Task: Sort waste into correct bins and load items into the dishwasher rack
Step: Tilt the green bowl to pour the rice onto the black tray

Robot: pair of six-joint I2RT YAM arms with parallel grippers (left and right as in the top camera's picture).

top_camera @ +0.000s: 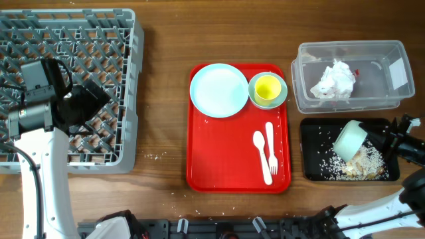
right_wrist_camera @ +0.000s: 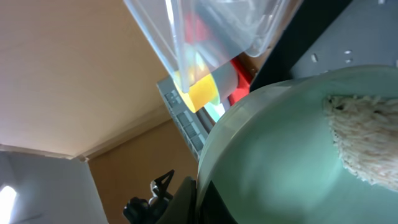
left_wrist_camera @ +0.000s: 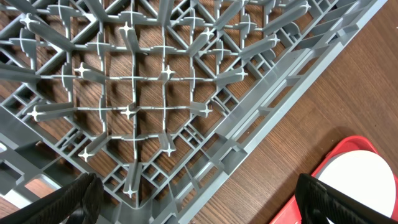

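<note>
Right jaws closed on a pale blue-green round bowl [top_camera: 350, 139], which is tipped over the shallow black rectangular tray [top_camera: 315, 162] at the worktop's near-right corner. Off-white rice [top_camera: 362, 162] lies scattered in the tray (some clings inside the bowl). Left jaws spread wide and empty above the large grey lattice dishwasher rack [top_camera: 131, 79] at the far-left corner. Crumpled white tissue [top_camera: 335, 79] sits in the clear rectangular plastic tub [top_camera: 392, 93] along the right edge.

Left arm [top_camera: 40, 166]: white lower link, silver-grey and black joint housings, with a black cable [top_camera: 20, 154] looped alongside. Left claw [left_wrist_camera: 199, 208]: two black tapered fingers [left_wrist_camera: 78, 199]. Right arm [top_camera: 388, 202]: white link and black wrist section, seemingly cabled, though too small to confirm.
</note>
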